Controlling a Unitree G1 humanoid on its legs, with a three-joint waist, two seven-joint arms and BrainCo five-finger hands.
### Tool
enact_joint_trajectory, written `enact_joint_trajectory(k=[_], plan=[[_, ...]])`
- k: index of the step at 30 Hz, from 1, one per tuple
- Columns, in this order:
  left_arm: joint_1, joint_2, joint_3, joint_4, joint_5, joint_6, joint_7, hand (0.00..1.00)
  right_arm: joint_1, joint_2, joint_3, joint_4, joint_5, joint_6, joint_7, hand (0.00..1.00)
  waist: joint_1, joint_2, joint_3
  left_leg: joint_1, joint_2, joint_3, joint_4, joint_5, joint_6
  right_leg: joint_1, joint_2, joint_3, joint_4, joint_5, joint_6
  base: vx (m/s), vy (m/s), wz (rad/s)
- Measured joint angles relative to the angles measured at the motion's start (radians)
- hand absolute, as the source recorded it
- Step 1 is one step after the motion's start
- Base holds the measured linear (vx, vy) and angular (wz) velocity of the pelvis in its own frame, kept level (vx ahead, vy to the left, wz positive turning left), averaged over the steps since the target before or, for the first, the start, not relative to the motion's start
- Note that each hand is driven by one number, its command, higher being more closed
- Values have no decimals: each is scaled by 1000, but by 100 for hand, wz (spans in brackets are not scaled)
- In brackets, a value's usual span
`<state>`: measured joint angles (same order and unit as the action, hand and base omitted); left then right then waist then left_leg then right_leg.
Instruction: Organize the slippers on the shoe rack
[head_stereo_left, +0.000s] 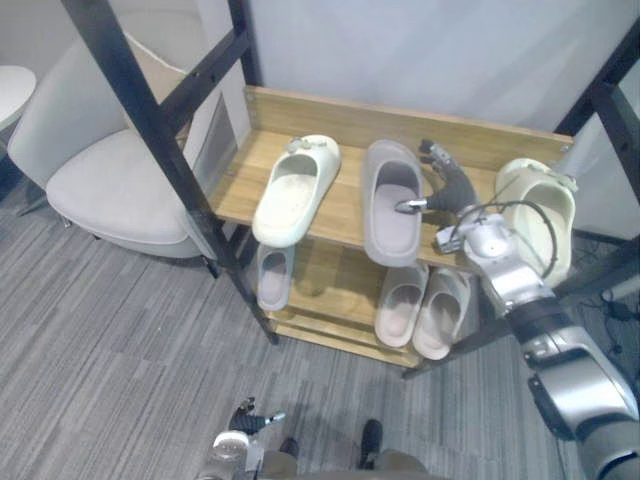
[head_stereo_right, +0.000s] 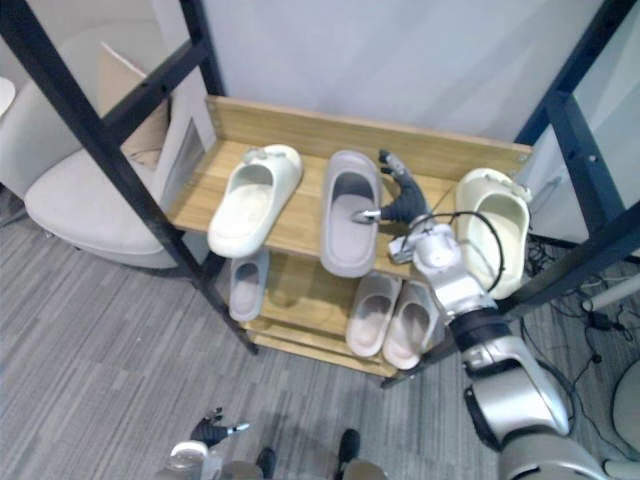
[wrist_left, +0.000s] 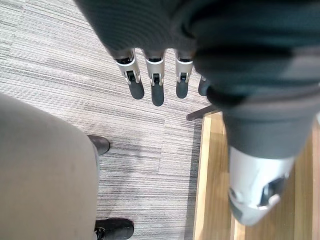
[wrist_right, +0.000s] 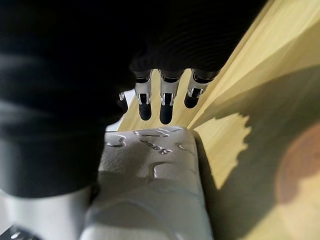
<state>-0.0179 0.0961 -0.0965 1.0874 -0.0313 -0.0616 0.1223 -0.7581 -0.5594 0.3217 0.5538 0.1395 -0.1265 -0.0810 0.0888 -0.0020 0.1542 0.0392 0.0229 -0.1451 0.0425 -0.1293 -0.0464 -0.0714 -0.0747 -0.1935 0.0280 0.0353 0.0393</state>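
The wooden shoe rack (head_stereo_left: 345, 218) has two shelves. On its top shelf lie a cream slipper (head_stereo_left: 296, 190) at the left, a grey slipper (head_stereo_left: 392, 205) in the middle and another cream slipper (head_stereo_left: 540, 215) at the right end. My right hand (head_stereo_left: 452, 182) is open just right of the grey slipper, thumb touching its opening and fingers pointing to the rack's back. The right wrist view shows straight fingers (wrist_right: 165, 107) above that slipper's embossed strap (wrist_right: 150, 170). My left hand (head_stereo_left: 245, 418) hangs low over the carpet, open, with its fingers (wrist_left: 156, 90) straight.
The lower shelf holds a grey slipper (head_stereo_left: 273, 275) at the left and a beige pair (head_stereo_left: 422, 305) at the right. Black frame bars (head_stereo_left: 150, 110) slant in front of the rack's left side. A white armchair (head_stereo_left: 100, 170) stands to the left on grey carpet (head_stereo_left: 110, 350).
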Motion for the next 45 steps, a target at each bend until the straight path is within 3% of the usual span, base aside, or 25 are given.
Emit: enact_joint_trajectory(k=[4, 5, 12, 22, 33, 37, 45], plan=[[0, 0, 1, -17, -13, 0, -5, 0, -65, 9, 7, 75, 29, 1, 6, 0, 9, -2, 18, -1, 0, -1, 1, 0, 0, 0, 0, 0, 0, 0, 0, 0, 0, 0], [-1, 0, 1, -18, -13, -1, -8, 0, -79, 9, 13, 96, 29, 1, 11, 100, 13, -2, 18, -1, 1, -1, 1, 0, 0, 0, 1, 0, 0, 0, 0, 0, 0, 0], [-5, 0, 0, -18, -22, -3, -13, 0, -168, 11, 41, 184, 29, 0, 27, 100, 19, -1, 27, -2, 1, -3, 0, 0, 0, -1, 1, -2, 0, 0, 0, 0, 0, 0], [-5, -1, 0, -18, -23, -3, -14, 0, -154, 7, 31, 154, 38, -2, 28, 100, 18, -2, 27, 1, 1, -4, 1, 0, 0, 2, 1, -3, 1, -3, 0, 0, 0, 0], [-2, -1, 5, -13, -8, 2, -19, 0, 196, 46, -139, -326, 34, -2, 29, 100, -4, -4, 28, 33, 0, -3, -5, -1, 1, 30, -3, -1, 4, -14, 5, 0, 0, 0], [-1, -3, 34, -6, 9, 2, -20, 0, 239, 83, -206, -510, 26, -25, 20, 100, -9, -4, 28, 37, -1, -3, -3, 0, 2, 29, -5, 1, 13, -16, 8, 0, 0, 0], [-2, -4, 39, 7, 12, 2, -20, 0, 389, 167, -212, -748, 38, -86, 46, 100, -10, -4, 15, 49, -2, -3, 4, 3, 6, 31, -12, 4, 27, -20, 7, -8, 0, 0]])
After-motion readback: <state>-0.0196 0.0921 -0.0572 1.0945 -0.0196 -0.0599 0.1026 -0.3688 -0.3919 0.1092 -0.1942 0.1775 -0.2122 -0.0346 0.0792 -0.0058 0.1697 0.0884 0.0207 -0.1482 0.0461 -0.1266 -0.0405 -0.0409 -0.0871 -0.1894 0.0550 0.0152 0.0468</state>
